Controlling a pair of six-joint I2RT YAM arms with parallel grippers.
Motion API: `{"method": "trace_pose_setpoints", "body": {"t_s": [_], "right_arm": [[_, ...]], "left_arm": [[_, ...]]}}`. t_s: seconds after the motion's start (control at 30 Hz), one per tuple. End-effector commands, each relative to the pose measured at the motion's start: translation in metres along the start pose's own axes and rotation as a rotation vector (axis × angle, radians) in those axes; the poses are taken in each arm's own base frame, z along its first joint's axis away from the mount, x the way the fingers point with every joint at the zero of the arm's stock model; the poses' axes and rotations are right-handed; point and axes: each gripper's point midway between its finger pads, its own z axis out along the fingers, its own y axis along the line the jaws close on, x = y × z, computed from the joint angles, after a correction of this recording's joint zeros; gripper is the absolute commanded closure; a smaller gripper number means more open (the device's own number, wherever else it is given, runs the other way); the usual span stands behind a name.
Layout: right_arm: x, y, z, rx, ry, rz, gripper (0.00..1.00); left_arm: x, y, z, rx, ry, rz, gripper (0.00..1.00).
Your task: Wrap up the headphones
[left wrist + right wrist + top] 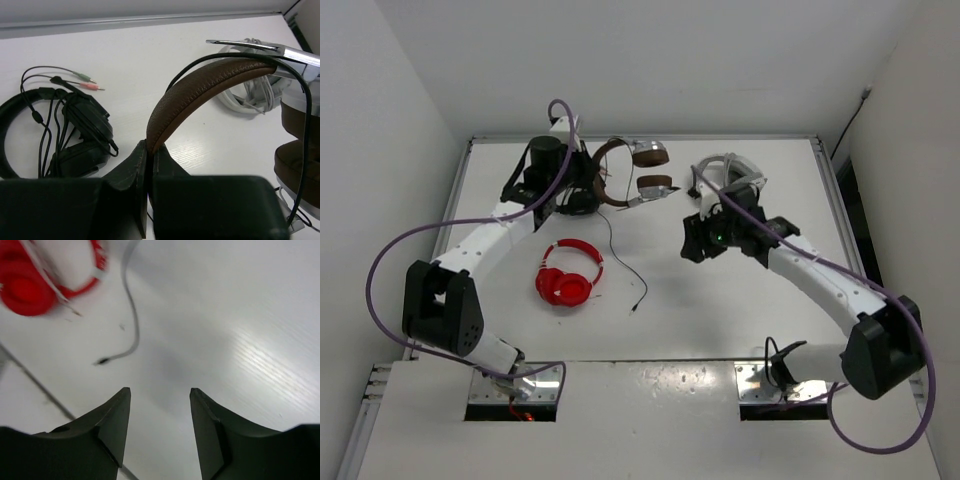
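Observation:
The headphones with a dark brown headband (604,160) and silver ear cups (651,154) are held at the back of the table. Their thin black cable (620,255) trails forward to a plug (636,305). My left gripper (591,195) is shut on the headband (200,85); in the left wrist view the jaws pinch the band's lower end (150,146), with a brown pad (295,160) at the right. My right gripper (691,240) is open and empty over bare table, right of the cable. In the right wrist view (160,401) the cable (131,315) and plug (102,361) lie ahead of it.
Red headphones (568,275) lie front-left of the cable and show in the right wrist view (25,290). White-grey headphones (725,168) with coiled cord (250,95) lie back right. A black headset (75,130) with pink and green plugs lies under my left gripper.

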Motion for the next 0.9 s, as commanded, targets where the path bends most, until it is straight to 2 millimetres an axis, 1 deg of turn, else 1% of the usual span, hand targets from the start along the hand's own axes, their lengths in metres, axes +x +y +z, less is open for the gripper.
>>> {"method": "trace_pose_setpoints", "body": {"t_s": [0.0,0.03,0.07,0.1,0.13,0.17,0.2,0.23,0.27,0.3,0.37,0.4,0.43,0.47,0.5,0.53,0.57,0.6,0.63,0.67,0.7,0.73,0.77,0.8,0.83,0.87], "right_arm": [[0.016,-0.045,0.014,0.307,-0.021,-0.146,0.48],[0.017,-0.039,0.018,0.306,-0.039,-0.182,0.48],[0.015,-0.036,0.02,0.297,-0.065,-0.192,0.48],[0.016,-0.037,0.023,0.296,-0.08,-0.194,0.46],[0.017,-0.031,0.029,0.273,-0.108,-0.19,0.46],[0.019,-0.024,0.037,0.247,-0.103,-0.183,0.44],[0.025,-0.02,0.043,0.235,-0.091,-0.193,0.44],[0.023,-0.006,0.05,0.203,-0.101,-0.222,0.44],[0.025,0.002,0.055,0.184,-0.097,-0.238,0.44],[0.03,0.004,0.062,0.192,-0.082,-0.259,0.44],[0.032,0.019,0.072,0.157,-0.078,-0.29,0.44],[0.028,0.028,0.076,0.128,-0.079,-0.298,0.44],[0.031,0.033,0.082,0.109,-0.06,-0.314,0.44],[0.034,0.047,0.085,0.064,-0.049,-0.346,0.44],[0.033,0.057,0.086,0.034,-0.053,-0.371,0.44],[0.04,0.063,0.09,0.002,-0.032,-0.397,0.46],[0.049,0.077,0.093,-0.065,-0.009,-0.434,0.46],[0.054,0.081,0.092,-0.092,0.006,-0.502,0.47],[0.065,0.085,0.092,-0.144,0.032,-0.535,0.49],[0.066,0.089,0.091,-0.175,0.032,-0.569,0.49],[0.072,0.086,0.091,-0.202,0.047,-0.635,0.51],[0.073,0.085,0.092,-0.226,0.052,-0.657,0.51],[0.082,0.091,0.088,-0.305,0.076,-0.67,0.51],[0.08,0.083,0.088,-0.339,0.075,-0.718,0.51],[0.083,0.09,0.086,-0.43,0.074,-0.727,0.52],[0.085,0.09,0.083,-0.474,0.071,-0.741,0.52]], "left_arm": [[-0.034,-0.006,-0.003,-0.041,-0.083,-0.045,1.0],[-0.031,-0.005,-0.001,-0.052,-0.078,-0.078,1.0],[-0.028,-0.002,-0.002,-0.07,-0.058,-0.096,1.0],[-0.019,0.002,0.002,-0.088,-0.032,-0.111,1.0],[-0.019,0.007,0.003,-0.101,-0.026,-0.131,1.0],[-0.014,0.015,0.007,-0.157,-0.011,-0.18,1.0],[-0.01,0.016,0.009,-0.165,0.008,-0.197,1.0],[-0.008,0.017,0.011,-0.181,0.023,-0.222,1.0],[-0.004,0.019,0.014,-0.186,0.032,-0.234,1.0],[-0.001,0.024,0.016,-0.198,0.037,-0.248,1.0],[0.002,0.027,0.019,-0.212,0.042,-0.26,1.0],[-0.002,0.025,0.019,-0.209,0.032,-0.274,1.0],[0.001,0.027,0.021,-0.213,0.04,-0.274,1.0],[0.005,0.027,0.023,-0.217,0.048,-0.285,1.0],[0.004,0.029,0.023,-0.226,0.043,-0.285,1.0],[0.004,0.029,0.023,-0.227,0.042,-0.294,1.0],[0.007,0.035,0.025,-0.238,0.047,-0.297,1.0],[0.012,0.034,0.025,-0.234,0.059,-0.298,1.0],[0.012,0.034,0.025,-0.234,0.059,-0.298,1.0],[0.011,0.037,0.025,-0.227,0.063,-0.294,1.0],[0.012,0.033,0.025,-0.206,0.073,-0.287,1.0],[0.016,0.033,0.027,-0.2,0.085,-0.289,1.0],[0.015,0.032,0.027,-0.188,0.081,-0.278,1.0],[0.014,0.035,0.027,-0.187,0.082,-0.271,1.0],[0.019,0.034,0.027,-0.179,0.095,-0.273,1.0],[0.023,0.036,0.029,-0.182,0.105,-0.265,1.0]]}}
